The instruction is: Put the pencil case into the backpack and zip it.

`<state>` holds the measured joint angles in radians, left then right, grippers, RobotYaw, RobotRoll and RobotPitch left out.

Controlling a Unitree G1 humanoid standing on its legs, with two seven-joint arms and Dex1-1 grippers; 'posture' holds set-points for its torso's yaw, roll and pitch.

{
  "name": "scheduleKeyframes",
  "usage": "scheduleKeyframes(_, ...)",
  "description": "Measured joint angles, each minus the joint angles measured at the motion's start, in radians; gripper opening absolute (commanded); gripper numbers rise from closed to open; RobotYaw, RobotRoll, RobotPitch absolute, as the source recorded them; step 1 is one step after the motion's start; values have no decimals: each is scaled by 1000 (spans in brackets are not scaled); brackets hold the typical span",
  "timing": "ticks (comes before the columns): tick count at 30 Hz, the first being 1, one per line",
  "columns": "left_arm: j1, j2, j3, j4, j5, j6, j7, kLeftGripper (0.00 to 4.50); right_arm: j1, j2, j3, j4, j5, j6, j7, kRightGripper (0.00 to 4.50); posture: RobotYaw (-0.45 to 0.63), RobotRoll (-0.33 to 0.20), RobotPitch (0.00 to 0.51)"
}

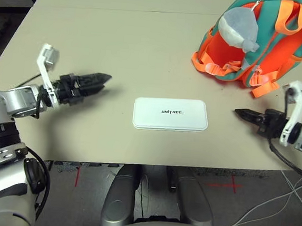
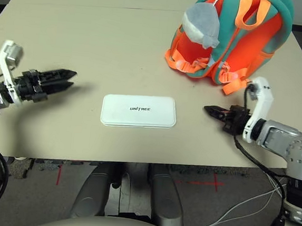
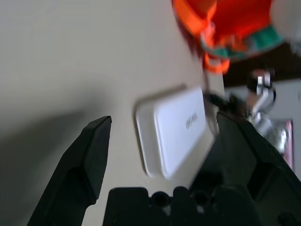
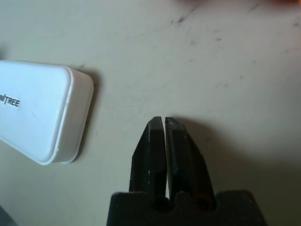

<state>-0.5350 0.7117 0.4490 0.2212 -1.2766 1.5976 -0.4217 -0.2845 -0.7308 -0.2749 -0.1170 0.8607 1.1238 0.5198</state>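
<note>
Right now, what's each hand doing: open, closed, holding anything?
Left hand: open, holding nothing, beside the pencil case.
Right hand: closed, holding nothing.

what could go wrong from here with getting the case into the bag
1. The pencil case lies flat on the table, so there is little edge to catch; a hand could slide it instead of lifting it.
2. The right hand is shut and apart from the case, so it must open before any grasp.
3. The backpack looks unopened from here, with a plush charm hanging over its front, which may snag a hand reaching for the zip.
</note>
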Motion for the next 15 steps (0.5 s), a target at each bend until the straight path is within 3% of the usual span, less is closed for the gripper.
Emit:
scheduleKeyframes(9,0,51,-224,67,-148,5,9,4500,-85,78,106,32,-147,-107,-13,73,-16,0,291)
scheduleKeyframes(15,-12,-9,-266,74,-156,5,52,4500,-102,105,151,40,-225,-145,-13,73,-25,0,294)
